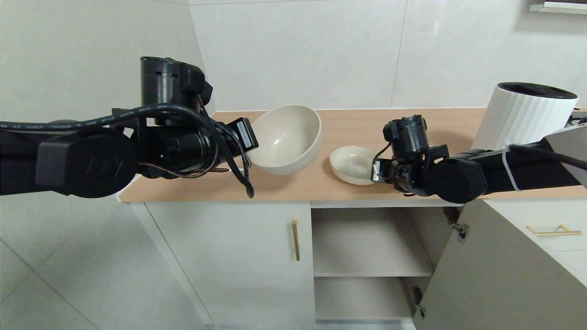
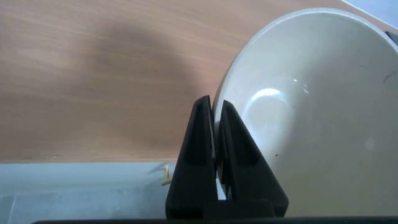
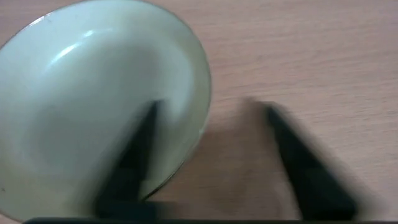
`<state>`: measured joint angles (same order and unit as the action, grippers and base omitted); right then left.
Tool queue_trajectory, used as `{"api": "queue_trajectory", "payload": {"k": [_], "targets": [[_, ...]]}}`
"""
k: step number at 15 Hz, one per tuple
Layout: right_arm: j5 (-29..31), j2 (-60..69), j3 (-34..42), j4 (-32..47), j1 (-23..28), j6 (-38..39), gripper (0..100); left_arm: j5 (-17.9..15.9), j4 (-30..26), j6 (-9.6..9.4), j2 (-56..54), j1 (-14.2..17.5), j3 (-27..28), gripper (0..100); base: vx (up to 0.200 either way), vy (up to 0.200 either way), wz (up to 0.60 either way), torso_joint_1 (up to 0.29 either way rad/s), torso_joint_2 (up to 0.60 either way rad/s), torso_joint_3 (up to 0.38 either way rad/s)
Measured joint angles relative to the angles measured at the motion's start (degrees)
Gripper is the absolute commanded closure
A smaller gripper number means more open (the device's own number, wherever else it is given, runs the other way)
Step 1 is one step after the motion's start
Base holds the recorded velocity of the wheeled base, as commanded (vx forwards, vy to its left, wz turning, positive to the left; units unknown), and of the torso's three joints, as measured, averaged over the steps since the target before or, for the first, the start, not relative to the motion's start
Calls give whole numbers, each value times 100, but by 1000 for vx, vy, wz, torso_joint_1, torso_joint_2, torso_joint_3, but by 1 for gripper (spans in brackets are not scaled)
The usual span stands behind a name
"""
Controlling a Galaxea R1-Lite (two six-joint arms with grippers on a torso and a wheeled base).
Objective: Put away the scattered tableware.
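Note:
A large cream bowl (image 1: pixel 286 137) is tipped on its side over the left part of the wooden counter (image 1: pixel 348 121). My left gripper (image 1: pixel 250 137) is shut on its rim. In the left wrist view the two fingers (image 2: pixel 200 134) pinch the bowl's (image 2: pixel 311 112) edge. I cannot tell whether the bowl's base touches the wood. A small cream bowl (image 1: pixel 352 164) sits upright near the counter's front edge. My right gripper (image 1: pixel 377 170) is at its right side, open. In the right wrist view that gripper (image 3: pixel 210 109) straddles the small bowl's (image 3: pixel 93 112) rim, one finger inside and one outside.
A white ribbed cylinder (image 1: pixel 523 114) stands at the counter's right end. Below the counter a cabinet (image 1: pixel 367 238) is open, with two bare shelves, and its door (image 1: pixel 486 275) swings out to the right. The closed door on the left has a gold handle (image 1: pixel 296 240).

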<state>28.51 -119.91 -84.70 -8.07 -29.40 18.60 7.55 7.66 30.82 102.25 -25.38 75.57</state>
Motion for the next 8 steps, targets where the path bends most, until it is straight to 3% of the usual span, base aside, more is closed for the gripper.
{"api": "queue_trajectory", "payload": {"k": [5, 8], "targets": [[-339, 307, 144, 22, 0, 364, 100, 2, 79, -15, -167, 27, -149, 100, 0, 0, 0, 0, 0, 0], [-901, 1048, 692, 27, -2, 414, 100, -44, 101, -173, -567, 121, -619, 100, 0, 0, 0, 0, 0, 0]]}}
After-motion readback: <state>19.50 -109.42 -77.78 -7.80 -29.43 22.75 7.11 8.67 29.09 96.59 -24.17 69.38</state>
